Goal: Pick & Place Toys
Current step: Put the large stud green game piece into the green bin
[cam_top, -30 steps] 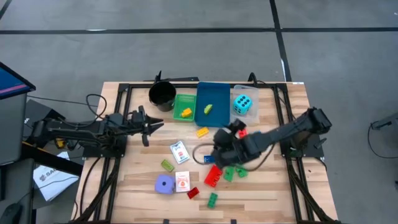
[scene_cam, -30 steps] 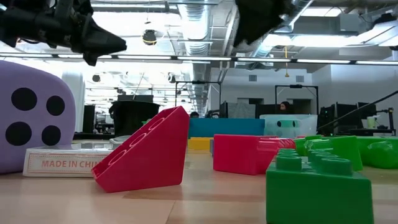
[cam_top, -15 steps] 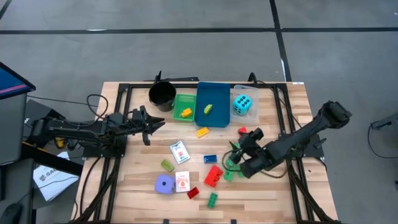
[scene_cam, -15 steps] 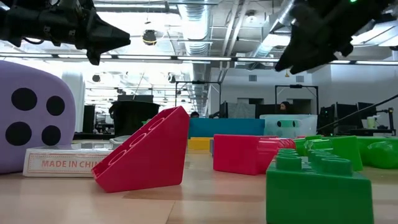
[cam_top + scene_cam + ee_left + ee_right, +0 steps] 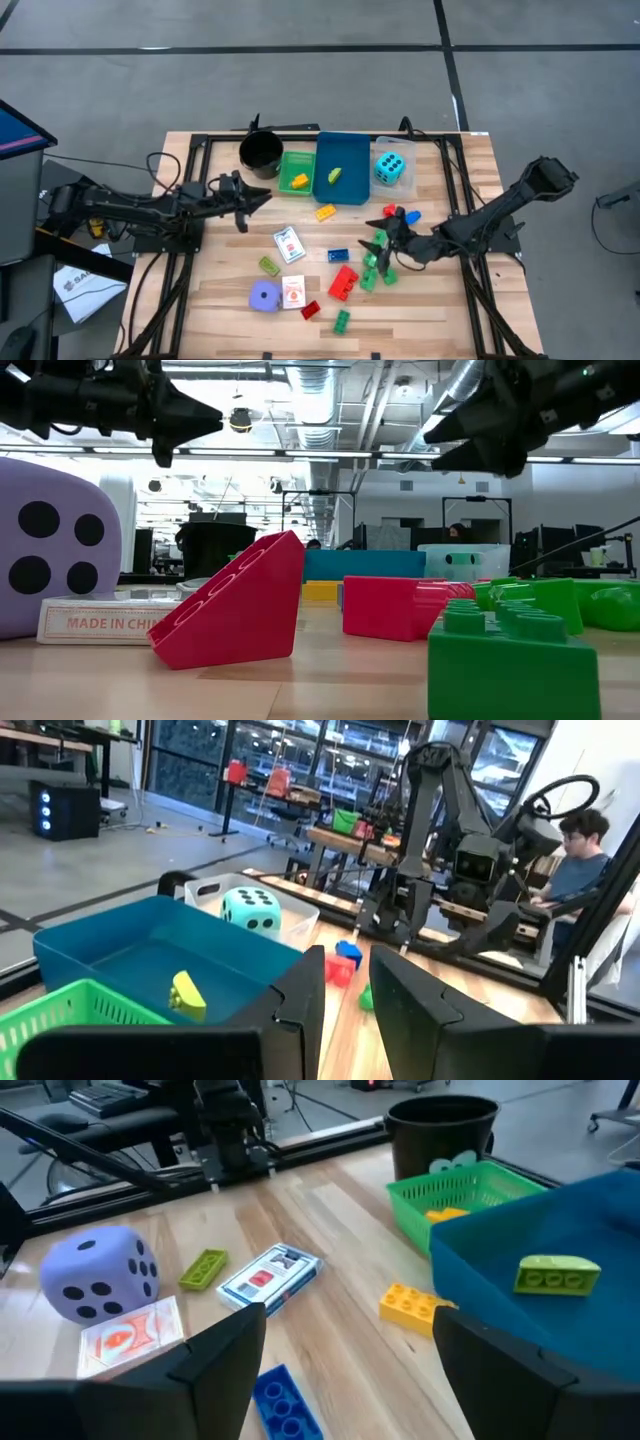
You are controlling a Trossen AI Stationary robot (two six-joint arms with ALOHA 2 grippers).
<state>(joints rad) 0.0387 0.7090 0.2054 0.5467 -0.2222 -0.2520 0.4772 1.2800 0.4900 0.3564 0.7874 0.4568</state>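
Between picks, by the look of it: right gripper [image 5: 388,243] hovering wide open and empty above the green bricks [image 5: 374,262] right of table centre, left gripper [image 5: 262,196] waiting near the black cup [image 5: 260,153], jaws narrow, empty. Next: drop onto one brick, maybe the blue brick [image 5: 283,1401] near centre, long axis left to right

Purple die [image 5: 45,540] and green brick [image 5: 515,670] cut by frame edges
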